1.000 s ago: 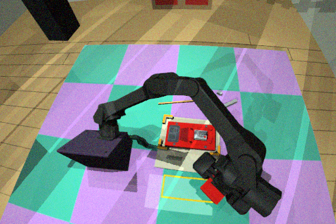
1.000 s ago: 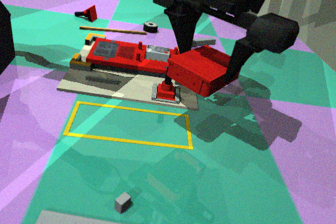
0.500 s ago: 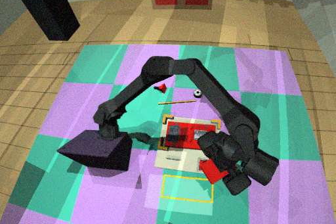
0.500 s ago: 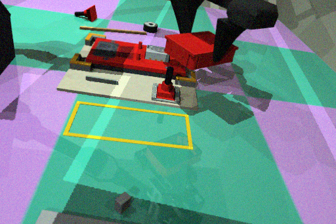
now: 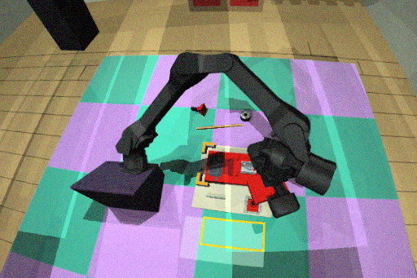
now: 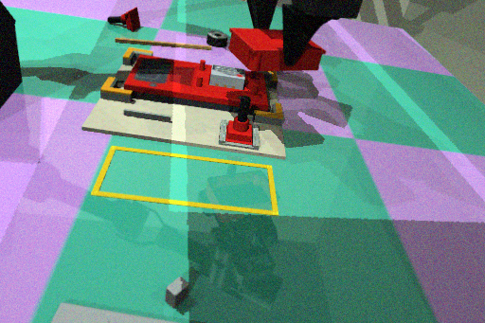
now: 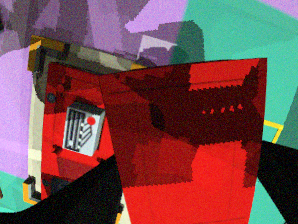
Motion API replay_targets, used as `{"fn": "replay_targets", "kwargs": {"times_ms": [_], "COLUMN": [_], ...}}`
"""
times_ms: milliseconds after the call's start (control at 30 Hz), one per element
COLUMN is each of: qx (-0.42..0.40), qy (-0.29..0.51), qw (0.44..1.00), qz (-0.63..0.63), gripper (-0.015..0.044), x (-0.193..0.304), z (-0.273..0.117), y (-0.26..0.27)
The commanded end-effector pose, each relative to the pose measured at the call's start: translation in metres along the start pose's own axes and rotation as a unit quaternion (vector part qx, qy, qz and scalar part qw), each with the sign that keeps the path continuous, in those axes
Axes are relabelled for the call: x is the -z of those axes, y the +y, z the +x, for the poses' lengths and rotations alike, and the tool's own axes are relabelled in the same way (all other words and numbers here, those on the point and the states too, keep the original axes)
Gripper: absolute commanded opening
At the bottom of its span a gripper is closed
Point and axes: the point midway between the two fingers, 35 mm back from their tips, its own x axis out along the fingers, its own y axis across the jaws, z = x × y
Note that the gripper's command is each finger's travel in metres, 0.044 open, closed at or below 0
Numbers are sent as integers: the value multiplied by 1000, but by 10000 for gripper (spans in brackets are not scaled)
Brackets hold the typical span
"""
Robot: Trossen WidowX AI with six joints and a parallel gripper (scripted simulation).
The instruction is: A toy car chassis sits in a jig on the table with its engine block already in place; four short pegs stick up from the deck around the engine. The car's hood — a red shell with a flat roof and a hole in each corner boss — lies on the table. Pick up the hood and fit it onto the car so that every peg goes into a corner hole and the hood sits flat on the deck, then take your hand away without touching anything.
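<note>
The red hood (image 5: 259, 190) (image 6: 260, 48) (image 7: 225, 175) is in the air, roof up, above and beside the chassis's right end in the exterior view. My gripper (image 6: 278, 44) is shut on its two opposite sides. The red chassis (image 5: 228, 178) (image 6: 177, 83) (image 7: 54, 120) sits in the jig (image 5: 234, 201) (image 6: 194, 120). The grey engine block (image 5: 248, 167) (image 6: 227, 78) (image 7: 82, 130) is on its deck. Two pegs show left of the engine in the exterior view, one of them the rear peg (image 6: 203, 64). The other pegs are hard to make out there. The hood's corner holes are hidden.
A red block with an upright black post (image 5: 252, 205) (image 6: 241, 131) stands on the jig's front right. A yellow outline (image 5: 233, 249) (image 6: 185, 204) lies in front. Behind lie a thin rod (image 5: 220, 127) (image 6: 163, 44), a wheel (image 5: 245, 115) (image 6: 217, 38) and a red-and-black piece (image 5: 200, 109) (image 6: 132, 20).
</note>
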Motion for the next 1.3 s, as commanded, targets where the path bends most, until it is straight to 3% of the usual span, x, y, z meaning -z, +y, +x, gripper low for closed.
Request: {"fn": "replay_targets", "kwargs": {"times_ms": [0, 967, 1267], "qx": [-2, -10, -11], "qy": [-2, 0, 0], "qw": [1000, 979, 979], "qz": [25, 204, 204], "gripper": [0, 0, 0], "x": [-1, 10, 10], "z": [1, 8, 42], "y": [12, 93, 95]}}
